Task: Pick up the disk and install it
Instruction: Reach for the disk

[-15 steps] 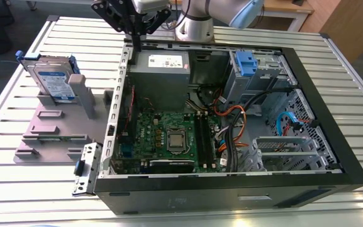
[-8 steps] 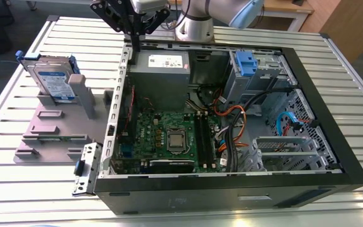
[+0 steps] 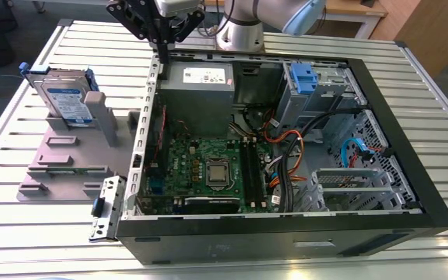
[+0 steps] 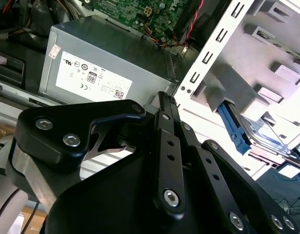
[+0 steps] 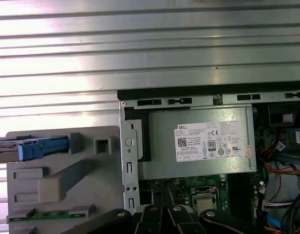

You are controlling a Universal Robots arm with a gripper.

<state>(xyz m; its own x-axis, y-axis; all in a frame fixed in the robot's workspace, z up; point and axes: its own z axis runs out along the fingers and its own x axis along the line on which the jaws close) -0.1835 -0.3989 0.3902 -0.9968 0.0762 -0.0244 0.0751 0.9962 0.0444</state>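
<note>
Reading jaws as closed together, nothing held, hanging over rear edge of computer case, beside power supply. Your disk stands upright in grey fixture on table, at exterior view's left of case, well apart from jaws. Expect it dense, rigid, shock-sensitive — take it by blue rails, not label. Arm reaches from far side, wrist pointing down.
</note>
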